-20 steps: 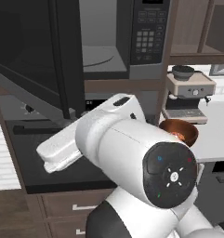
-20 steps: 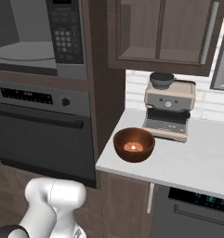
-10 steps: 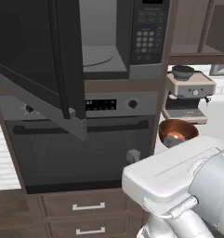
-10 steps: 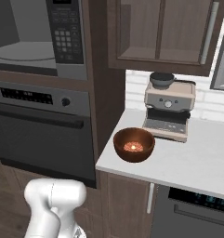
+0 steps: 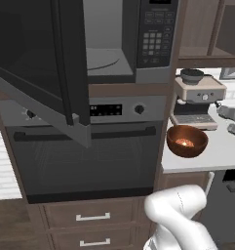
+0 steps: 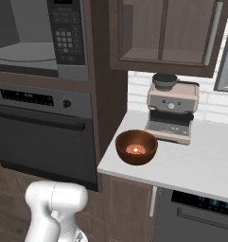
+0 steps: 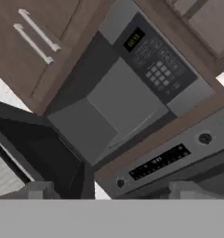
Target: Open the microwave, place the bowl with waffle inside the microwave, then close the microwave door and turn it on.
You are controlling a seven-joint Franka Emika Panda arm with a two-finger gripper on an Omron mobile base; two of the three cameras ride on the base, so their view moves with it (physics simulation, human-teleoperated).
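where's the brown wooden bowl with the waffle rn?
The reddish-brown wooden bowl with the small golden waffle sits on the white counter, just in front-left of the espresso machine, right of the built-in oven; not yet in the open microwave.

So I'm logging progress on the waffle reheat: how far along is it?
Done: the microwave door is swung wide open, showing the bare turntable inside the microwave. In hand: nothing; the pincer is open. Left: the bowl with the waffle sits on the counter by the coffee machine; it needs loading, then door shut, then start.
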